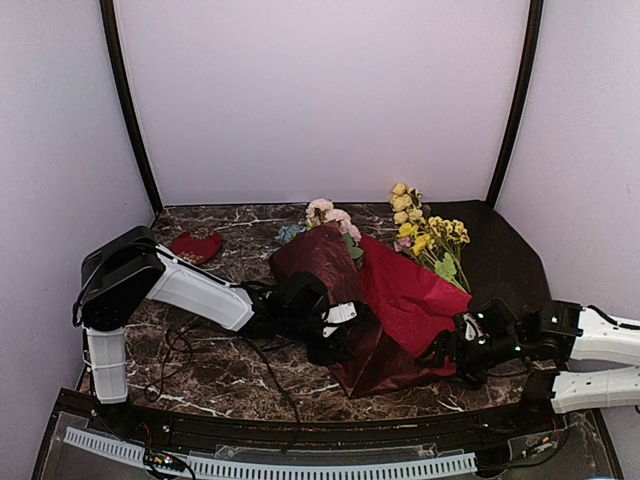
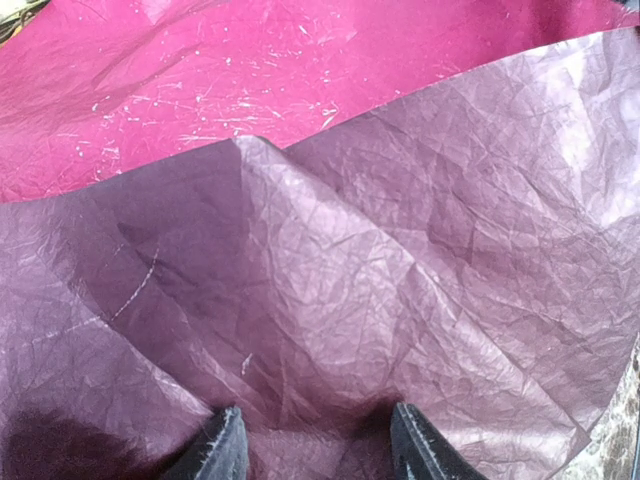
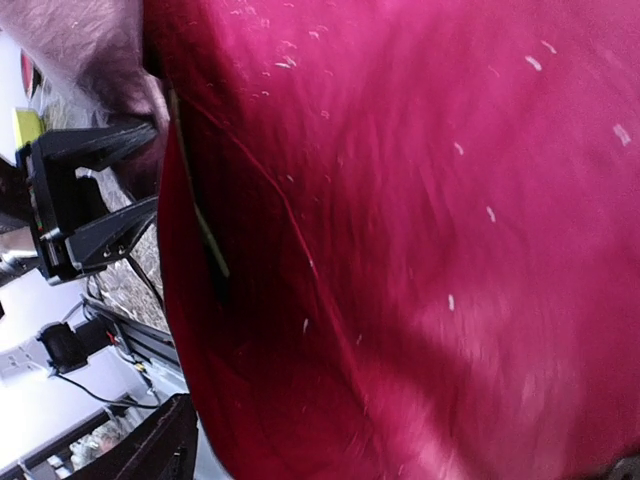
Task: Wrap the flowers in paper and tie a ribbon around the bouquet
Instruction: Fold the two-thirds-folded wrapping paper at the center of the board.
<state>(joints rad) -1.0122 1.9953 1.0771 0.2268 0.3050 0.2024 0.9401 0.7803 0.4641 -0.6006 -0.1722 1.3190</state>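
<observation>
Only the top view gave the whole layout. The paper (image 1: 400, 290) lay slantwise across the middle of the marble worktop (image 1: 230, 375), dark burgundy on its left half with a brighter red flap folded over the right. The flowers (image 1: 330, 215) poked out of its far end, pink and white heads plus a bit of blue. The yellow stems (image 1: 430, 235) sat loose just beside the red flap, and a red heart lump (image 1: 196, 246) lay off to the far left.

The left arm (image 1: 200, 288) stretched low from the left and ended on the burgundy side of the bundle. The right arm (image 1: 600, 345) came in flat from the right edge, with its wrist at the near, narrow end.

The wrist cams showed what the top view couldn't. The left fingers (image 2: 225, 450) stood partway apart with a crinkled hump of burgundy paper rising between them. I honestly couldn't tell if they were squeezing it or just straddling it. The right fingers (image 3: 150, 450) were spread wide, one tip at each bottom corner of that view. Red paper filled nearly everything between them, and they weren't visibly pinching it.
</observation>
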